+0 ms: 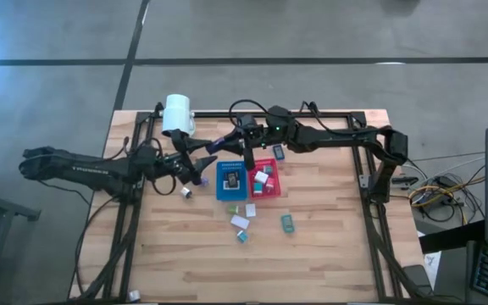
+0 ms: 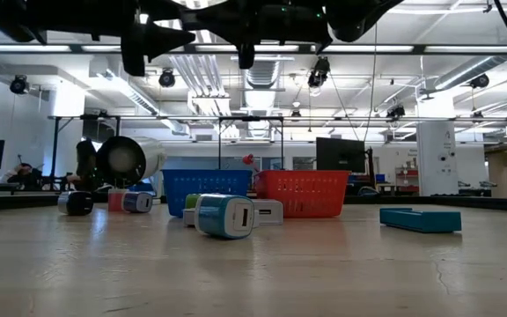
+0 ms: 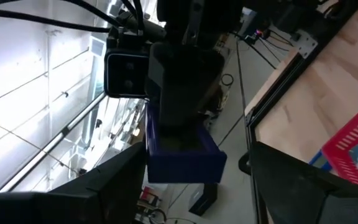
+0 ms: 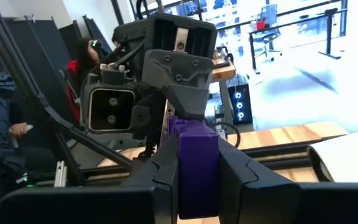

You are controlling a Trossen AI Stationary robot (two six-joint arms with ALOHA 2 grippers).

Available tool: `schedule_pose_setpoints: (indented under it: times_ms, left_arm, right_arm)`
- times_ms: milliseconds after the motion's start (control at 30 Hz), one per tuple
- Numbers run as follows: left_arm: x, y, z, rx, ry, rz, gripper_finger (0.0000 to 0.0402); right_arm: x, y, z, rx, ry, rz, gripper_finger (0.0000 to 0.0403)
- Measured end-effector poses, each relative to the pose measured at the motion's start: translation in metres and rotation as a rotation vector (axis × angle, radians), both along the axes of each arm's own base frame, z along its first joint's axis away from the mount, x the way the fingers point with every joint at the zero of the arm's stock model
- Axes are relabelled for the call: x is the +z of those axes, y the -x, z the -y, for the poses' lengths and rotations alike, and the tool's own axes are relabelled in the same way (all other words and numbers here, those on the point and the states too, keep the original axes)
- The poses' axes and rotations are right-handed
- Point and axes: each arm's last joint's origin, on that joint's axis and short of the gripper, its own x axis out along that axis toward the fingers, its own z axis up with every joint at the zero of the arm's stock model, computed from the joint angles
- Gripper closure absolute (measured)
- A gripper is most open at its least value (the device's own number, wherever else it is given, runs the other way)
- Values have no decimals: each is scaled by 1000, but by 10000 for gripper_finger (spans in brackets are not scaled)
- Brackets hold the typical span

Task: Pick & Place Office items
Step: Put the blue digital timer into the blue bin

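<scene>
Purple block (image 4: pixel 197 165) in right claw (image 4: pixel 197 180)

1. A purple block (image 3: pixel 185 152) is seen between the spread fingers (image 3: pixel 114 186) of the left gripper (image 3: pixel 194 186), untouched by them.
2. The block is clamped by the right gripper (image 3: pixel 182 81).
3. A red tray (image 3: pixel 353 134) is seen on the wooden table (image 3: pixel 328 81).

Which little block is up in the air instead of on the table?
The purple block. It sits between the right gripper's fingers, shut on it, with the left gripper meeting it above the table. The other blocks lie on the wood or in the trays.
</scene>
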Motion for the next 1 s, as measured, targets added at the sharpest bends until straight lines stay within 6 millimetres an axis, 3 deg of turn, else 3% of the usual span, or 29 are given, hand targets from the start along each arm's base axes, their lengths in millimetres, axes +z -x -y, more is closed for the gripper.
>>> schedule_pose_setpoints:
  times_ms: [367, 500, 733, 1000]
  left_arm:
    - [3, -5, -1, 19, 9, 25, 124]
    - [4, -5, -1, 44, 11, 44, 153]
    - [4, -5, -2, 48, 11, 41, 240]
    - [3, -5, -2, 50, 7, 32, 242]
  right_arm:
    - [-2, 0, 0, -2, -1, -6, 349]
    - [-2, 0, 0, -2, -2, -7, 349]
    - [-2, 0, 1, -9, -7, -7, 349]
    - [-3, 0, 0, -4, 6, -15, 348]
